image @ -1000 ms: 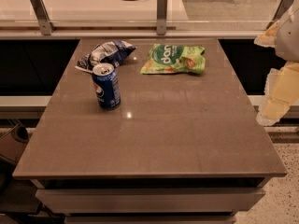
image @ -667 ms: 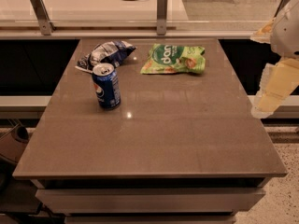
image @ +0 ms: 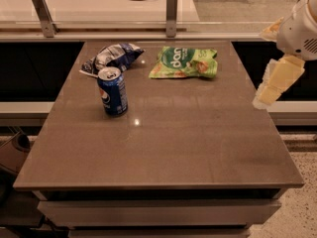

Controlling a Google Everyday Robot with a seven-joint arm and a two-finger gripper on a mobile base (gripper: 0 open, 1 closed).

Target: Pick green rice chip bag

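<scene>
While the green rice chip bag [image: 184, 62] lies flat near the table's [image: 198, 143] far edge, the gripper [image: 270, 88] hangs beyond the right edge, grip unclear. A can [image: 112, 91] stands upright near the left edge.

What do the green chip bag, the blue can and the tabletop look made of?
Green rice chip bag: crinkled glossy film, likely foil or plastic. Blue can: probably aluminium, silvery rim. Tabletop: smooth semi-gloss laminate or stone, mirroring a light spot. The pincer hangs off the table's right edge.
</scene>
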